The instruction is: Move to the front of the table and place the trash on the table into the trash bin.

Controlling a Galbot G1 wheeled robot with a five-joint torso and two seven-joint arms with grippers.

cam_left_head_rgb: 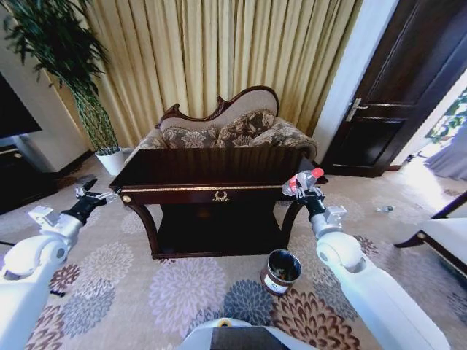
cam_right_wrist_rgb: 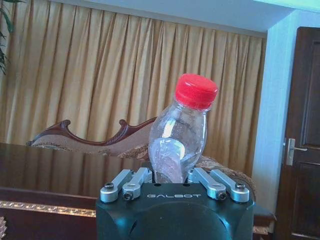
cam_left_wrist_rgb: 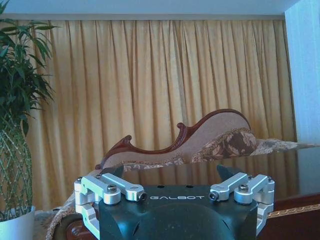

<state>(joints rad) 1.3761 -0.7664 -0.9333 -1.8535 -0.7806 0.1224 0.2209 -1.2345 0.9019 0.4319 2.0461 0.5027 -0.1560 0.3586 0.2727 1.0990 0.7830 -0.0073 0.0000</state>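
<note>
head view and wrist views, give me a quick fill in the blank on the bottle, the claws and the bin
1. The right claw holds a clear bottle with a ____ cap.
2. The bin stands on the ____, near the table's right front leg.
3. The left claw hangs off the table's ____ end, holding nothing.

Missing words: red; carpet; left

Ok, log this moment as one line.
right gripper: shut on bottle, above table right end | left gripper: open, empty | trash bin: floor
</note>
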